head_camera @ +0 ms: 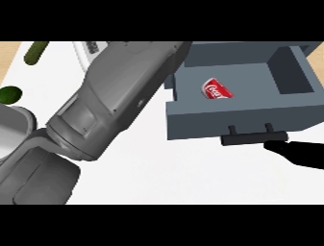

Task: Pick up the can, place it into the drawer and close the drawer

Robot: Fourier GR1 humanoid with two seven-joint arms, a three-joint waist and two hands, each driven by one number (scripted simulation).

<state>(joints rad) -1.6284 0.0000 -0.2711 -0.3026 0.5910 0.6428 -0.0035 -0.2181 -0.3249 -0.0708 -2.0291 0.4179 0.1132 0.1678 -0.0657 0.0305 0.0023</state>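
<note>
The can (218,90) is lying inside the open drawer (249,117), so you are now on the closing step. Your right hand (312,154) is touching the handle (255,138), fingers apparently extended; push it inward next. Your left hand's state I cannot tell.

— Where's the red can (218,90)?

— Lying on its side inside the open grey drawer (193,120).

— And the hands?

— The right hand (313,154) is just below the drawer's dark handle (255,138), fingertips touching its right end. The left forearm (111,98) slants across the white tabletop (193,173); its hand is hidden from here.

— Anything else?

— A green round thing (9,94) and a long green one (36,52) at the far left.
</note>
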